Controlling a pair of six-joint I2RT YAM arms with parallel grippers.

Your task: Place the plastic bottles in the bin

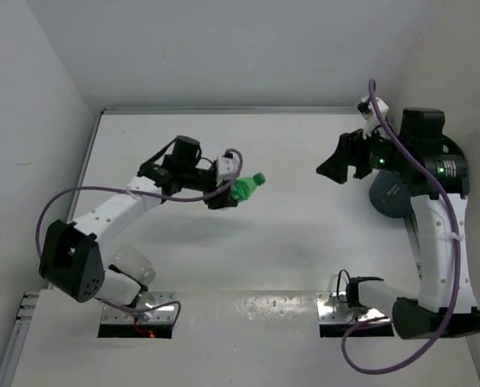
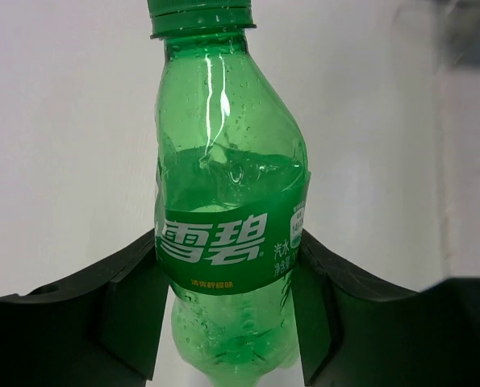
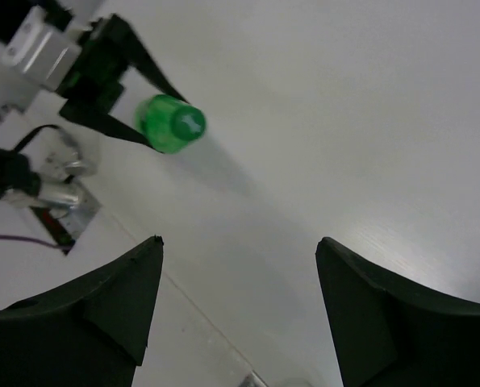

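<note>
Left gripper [image 1: 226, 193] is clamped on the green bottle [image 1: 246, 187] at its label, with the cap projecting toward 2 o'clock. Right gripper [image 1: 336, 168], fingers apart and holding nothing, sits well apart at the bottle's 3 o'clock. The bin [image 1: 387, 197] lies at that gripper's 4 o'clock, partly hidden.

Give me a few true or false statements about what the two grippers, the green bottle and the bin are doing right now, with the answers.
1. The left gripper is shut on the green bottle. True.
2. The right gripper holds a bottle. False: it is open and empty.
3. The green bottle lies flat on the table. False: it is held clear of the table, with its shadow below it.
4. The bin is partly hidden behind the right arm. True.
</note>
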